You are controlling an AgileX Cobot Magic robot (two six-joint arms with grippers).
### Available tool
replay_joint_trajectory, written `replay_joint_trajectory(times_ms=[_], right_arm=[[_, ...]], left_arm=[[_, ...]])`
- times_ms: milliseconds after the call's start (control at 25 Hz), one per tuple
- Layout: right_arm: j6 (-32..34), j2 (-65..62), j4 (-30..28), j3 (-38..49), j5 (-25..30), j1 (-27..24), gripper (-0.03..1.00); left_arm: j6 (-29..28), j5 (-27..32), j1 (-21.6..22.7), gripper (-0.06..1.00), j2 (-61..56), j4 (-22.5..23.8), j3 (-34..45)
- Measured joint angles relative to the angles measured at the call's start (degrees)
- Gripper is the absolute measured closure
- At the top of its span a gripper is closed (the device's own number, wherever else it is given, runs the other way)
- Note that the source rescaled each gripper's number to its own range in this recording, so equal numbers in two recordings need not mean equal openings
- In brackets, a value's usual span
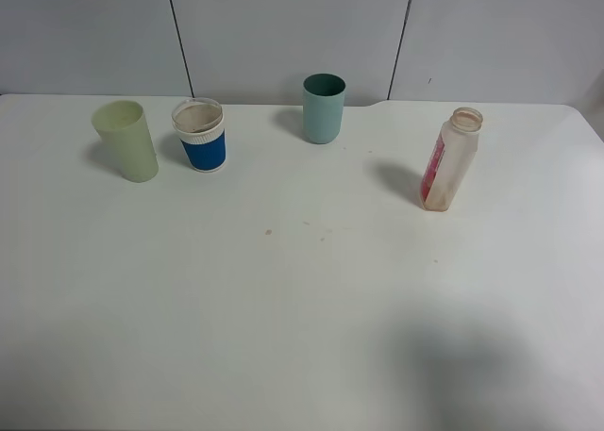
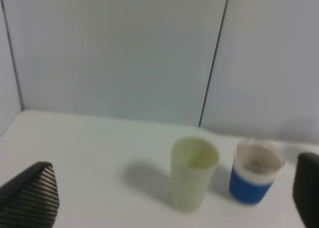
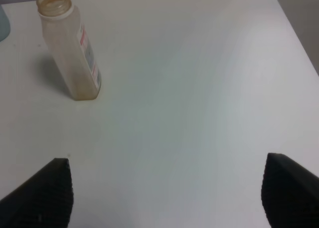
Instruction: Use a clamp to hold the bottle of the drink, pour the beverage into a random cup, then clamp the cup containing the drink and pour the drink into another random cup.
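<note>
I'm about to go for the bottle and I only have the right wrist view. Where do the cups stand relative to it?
Observer: Three cups stand in a row toward the back of the table, all to the left of the bottle; nearest is the teal tumbler.
Operator: And the pale yellow-green one?
Observer: The yellow-green tumbler is farthest left, upright, just beside the blue-and-white cup.
Operator: Is the left claw anywhere near them?
Observer: The left claw is open, holding nothing, and faces those two cups from a distance; neither arm shows in the high view.
</note>
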Motion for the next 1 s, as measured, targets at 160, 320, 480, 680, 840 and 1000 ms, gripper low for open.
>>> replay_joint_trajectory(times_ms=[160, 320, 480, 680, 840, 1000], right_arm=[[0.0, 0.0, 0.0, 0.0, 0.0, 0.0, 0.37], [0.0, 0.0, 0.0, 0.0, 0.0, 0.0, 0.37], [0.0, 0.0, 0.0, 0.0, 0.0, 0.0, 0.37], [0.0, 0.0, 0.0, 0.0, 0.0, 0.0, 0.37], [0.0, 0.0, 0.0, 0.0, 0.0, 0.0, 0.37], [0.0, 0.0, 0.0, 0.0, 0.0, 0.0, 0.37]], left_arm=[[2.8, 10.5, 0.0, -0.03, -2.4, 0.0, -2.7], [4.2, 20.0, 0.0, -0.03, -4.5, -0.1, -3.9], [4.3, 27.1, 0.0, -0.03, -5.8, -0.8, -4.1], [4.3, 30.3, 0.0, -0.03, -5.8, -1.0, -4.0], [4.5, 30.8, 0.0, -0.03, -6.1, -1.2, -1.4], [5.6, 30.7, 0.0, -0.03, -6.3, -2.0, -1.0]])
